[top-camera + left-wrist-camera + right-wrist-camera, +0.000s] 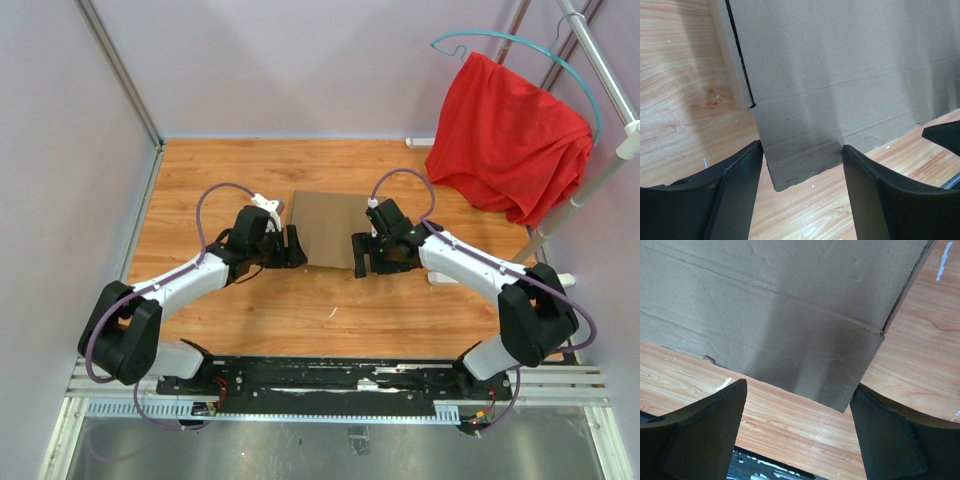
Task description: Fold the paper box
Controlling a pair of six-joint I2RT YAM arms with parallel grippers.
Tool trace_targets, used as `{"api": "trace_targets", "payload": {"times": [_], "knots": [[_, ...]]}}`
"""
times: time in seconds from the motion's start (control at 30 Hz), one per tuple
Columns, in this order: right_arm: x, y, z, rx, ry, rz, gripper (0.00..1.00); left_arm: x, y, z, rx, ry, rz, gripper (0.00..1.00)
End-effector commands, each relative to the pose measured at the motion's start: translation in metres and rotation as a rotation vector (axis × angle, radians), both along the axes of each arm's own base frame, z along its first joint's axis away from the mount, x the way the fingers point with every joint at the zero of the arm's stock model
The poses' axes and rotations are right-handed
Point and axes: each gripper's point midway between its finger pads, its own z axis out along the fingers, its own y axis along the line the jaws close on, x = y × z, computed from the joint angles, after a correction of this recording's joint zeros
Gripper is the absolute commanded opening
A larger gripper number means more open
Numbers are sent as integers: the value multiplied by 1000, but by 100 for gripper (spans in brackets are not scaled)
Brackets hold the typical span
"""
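While left hand [297, 247] and right hand [361, 253] gape, paper box [330, 226] flat, matte, creased

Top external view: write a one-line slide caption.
Left end effector and right end effector, both open, flank a flat brown cardboard box on a wooden table; red cloth hangs beyond.

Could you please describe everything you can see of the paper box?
The paper box is plain brown, unprinted cardboard, lying flat on the wooden table between the two arms. Crease lines run across it, and a dark slit separates a side flap at each near corner. Its near edge looks slightly ragged. The open left gripper and open right gripper each straddle a near corner flap; no finger visibly touches it.
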Motion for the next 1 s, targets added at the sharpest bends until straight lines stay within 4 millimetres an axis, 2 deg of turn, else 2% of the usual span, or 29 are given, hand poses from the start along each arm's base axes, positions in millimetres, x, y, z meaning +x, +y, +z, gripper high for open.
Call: {"api": "trace_targets", "payload": {"times": [0.0, 0.47, 0.63, 0.77, 0.97], "knots": [[-1, 2, -5, -22, -9, 16, 83, -2, -6, 1, -9, -7, -29, 69], [-2, -6, -24, -39, 15, -5, 81, -2, -4, -9, 10, 14, -26, 68], [-3, -4, -20, -18, 12, 0, 80, -3, -2, 0, 25, 20, -27, 66], [-2, -3, -15, -8, -2, 0, 80, -1, 8, 8, 70, 4, 0, 66], [-1, -3, -21, -18, 10, 2, 79, 0, 10, -2, 94, 18, 5, 65]]}}
